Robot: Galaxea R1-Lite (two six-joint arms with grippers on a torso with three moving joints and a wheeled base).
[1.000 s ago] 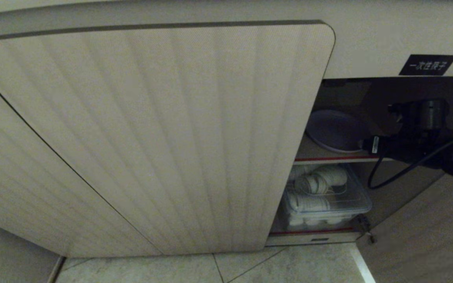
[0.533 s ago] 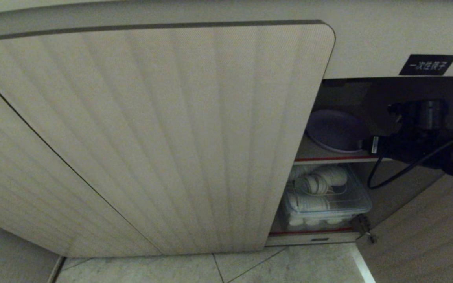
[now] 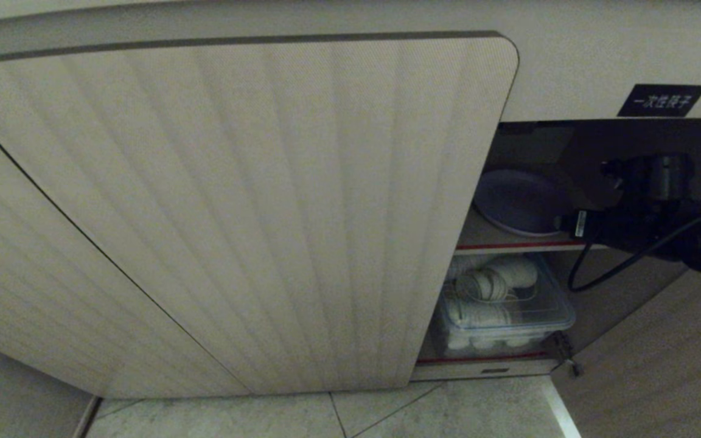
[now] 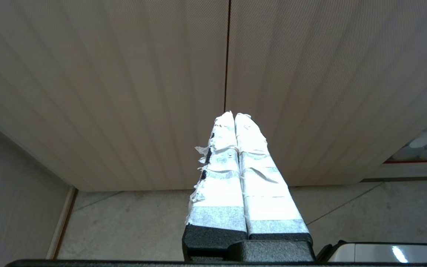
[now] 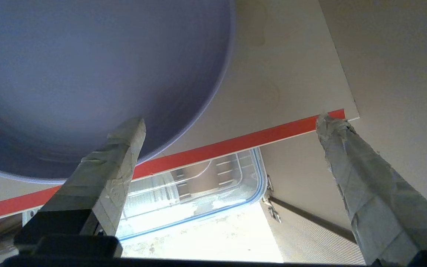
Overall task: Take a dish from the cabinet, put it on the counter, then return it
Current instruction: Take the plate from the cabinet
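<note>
- Reaching into the open right side of the cabinet [image 3: 265, 213], the right gripper [image 5: 232, 122] hangs at the front edge of the upper shelf [image 5: 235, 142], which has a red strip along it.
- Its two taped fingers [image 5: 113, 163] stand wide apart and hold nothing; one finger lies in front of the near rim of the plate, the other is off to the side, over bare shelf.
- The lavender plate [image 3: 518, 201] lies flat on this upper shelf, at the left part of the opening, just beside the gripper in the head view.
- Below it, on the lower shelf, a clear plastic box [image 3: 505, 310] holds white bowls or cups.
- The left gripper [image 4: 234, 116] is parked outside, its fingers pressed together, pointing at the closed ribbed door.
- The counter is not visible in any view, so I cannot say from this moment alone if the plate is about to be taken out or is just put back.
- If the pick is the step, I judge that the next move needs one finger under the low rim and one above it, then a firm close before lifting, because the plate is shallow and lies flat on the shelf.
</note>
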